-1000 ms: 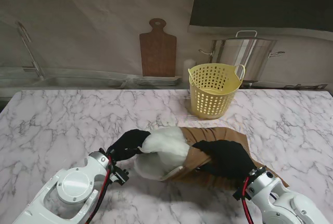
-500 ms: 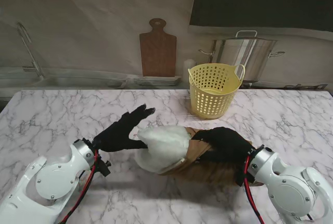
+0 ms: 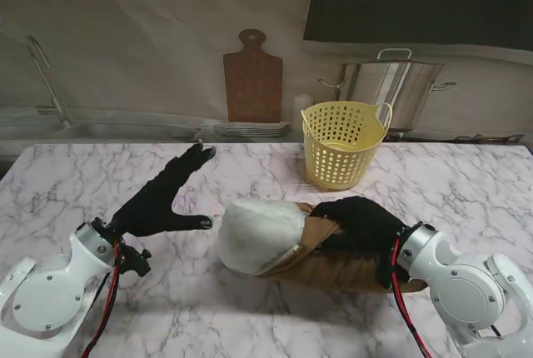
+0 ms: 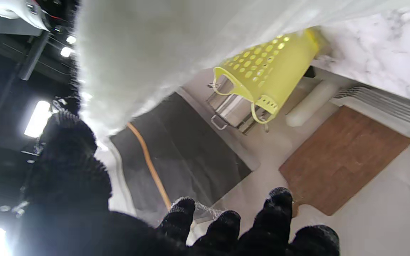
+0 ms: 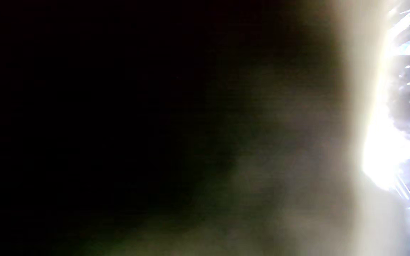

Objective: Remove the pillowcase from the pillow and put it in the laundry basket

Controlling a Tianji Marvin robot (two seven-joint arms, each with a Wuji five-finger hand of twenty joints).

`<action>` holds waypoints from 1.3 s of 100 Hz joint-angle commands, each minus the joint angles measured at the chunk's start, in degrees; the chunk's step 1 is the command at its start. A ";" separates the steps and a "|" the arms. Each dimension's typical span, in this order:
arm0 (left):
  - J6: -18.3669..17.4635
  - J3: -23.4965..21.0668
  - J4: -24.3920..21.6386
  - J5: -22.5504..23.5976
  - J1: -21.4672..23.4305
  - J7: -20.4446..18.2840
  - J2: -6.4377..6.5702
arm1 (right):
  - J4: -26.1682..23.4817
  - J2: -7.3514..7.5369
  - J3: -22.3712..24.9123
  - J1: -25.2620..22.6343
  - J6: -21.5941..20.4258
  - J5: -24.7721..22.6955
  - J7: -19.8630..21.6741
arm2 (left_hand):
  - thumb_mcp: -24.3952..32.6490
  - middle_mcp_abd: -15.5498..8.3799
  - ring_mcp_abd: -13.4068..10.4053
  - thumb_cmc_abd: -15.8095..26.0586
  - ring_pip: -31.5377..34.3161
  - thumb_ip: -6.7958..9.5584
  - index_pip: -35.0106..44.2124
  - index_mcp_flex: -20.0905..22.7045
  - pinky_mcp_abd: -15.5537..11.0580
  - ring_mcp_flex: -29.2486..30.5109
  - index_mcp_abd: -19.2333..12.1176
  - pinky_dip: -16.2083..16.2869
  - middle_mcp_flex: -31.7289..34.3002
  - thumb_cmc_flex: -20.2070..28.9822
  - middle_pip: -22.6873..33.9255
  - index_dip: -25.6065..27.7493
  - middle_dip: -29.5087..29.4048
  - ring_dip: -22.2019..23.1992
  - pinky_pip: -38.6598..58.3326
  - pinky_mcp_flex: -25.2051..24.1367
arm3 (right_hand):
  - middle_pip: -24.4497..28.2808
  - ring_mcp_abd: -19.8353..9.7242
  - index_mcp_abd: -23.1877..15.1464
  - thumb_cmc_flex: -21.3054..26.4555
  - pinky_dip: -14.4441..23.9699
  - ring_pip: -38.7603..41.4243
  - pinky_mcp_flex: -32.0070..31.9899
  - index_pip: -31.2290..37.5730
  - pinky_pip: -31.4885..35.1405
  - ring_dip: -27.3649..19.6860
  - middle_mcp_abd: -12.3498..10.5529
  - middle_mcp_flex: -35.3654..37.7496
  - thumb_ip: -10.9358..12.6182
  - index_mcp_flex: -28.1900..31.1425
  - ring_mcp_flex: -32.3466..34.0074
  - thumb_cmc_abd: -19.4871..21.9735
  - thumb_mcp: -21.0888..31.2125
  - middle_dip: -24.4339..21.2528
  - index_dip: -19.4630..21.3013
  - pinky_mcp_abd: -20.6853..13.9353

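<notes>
One laundry basket (image 3: 343, 156) — nothing seen inside | left robot hand (image 3: 163, 196) spread, holding nothing | right robot hand (image 3: 360, 222) grips pillowcase (image 3: 333, 262)

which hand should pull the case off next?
Probably right. The right hand is closed on the brown fabric pillowcase. The left hand is open, apart from the white pillow, free to pin it.

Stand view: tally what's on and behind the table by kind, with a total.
Pillow: 1
Pillowcase: 1
Laundry basket: 1
Cutting board: 1
Stockpot: 1
Robot hands: 2, left hand and right hand
Total: 7
</notes>
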 commanded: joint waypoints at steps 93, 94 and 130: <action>13.98 14.35 -1.35 12.43 -8.45 -4.17 0.38 | 1.25 1.37 -5.03 5.13 1.41 3.75 6.60 | 1.98 -1.03 -11.80 1.64 14.09 3.03 8.64 16.66 -15.88 36.11 6.14 7.31 36.54 28.66 12.17 4.93 12.14 9.78 85.00 24.99 | 8.70 -16.20 0.18 10.06 -2.01 13.66 5.43 4.42 6.28 6.12 -3.72 4.90 4.61 4.18 7.04 9.10 8.83 3.41 0.51 -4.07; 14.30 14.56 -1.27 12.40 -8.48 -4.02 0.33 | 1.21 1.37 -4.99 5.10 1.38 3.78 6.59 | 2.04 -1.37 -11.96 1.73 14.61 2.98 9.76 18.95 -15.98 37.28 5.70 7.47 38.17 28.92 12.96 5.68 12.73 10.17 85.82 25.96 | 8.70 -16.22 0.22 10.07 -2.02 13.67 5.45 4.42 6.29 6.13 -3.72 4.89 4.62 4.16 7.04 9.14 8.84 3.41 0.52 -4.09; 26.17 16.90 0.43 15.45 -11.40 -5.77 0.25 | -0.14 0.66 -0.34 0.35 0.05 1.99 3.07 | 13.60 -4.62 -12.44 -5.28 32.46 4.34 38.20 36.91 -18.84 53.33 -7.23 8.41 59.76 32.79 21.11 26.84 37.05 20.92 106.12 41.27 | 11.27 -14.04 1.57 8.83 -3.14 11.18 3.43 7.26 5.41 5.02 -5.52 8.88 5.08 2.85 6.95 9.91 1.08 3.44 -4.62 -3.78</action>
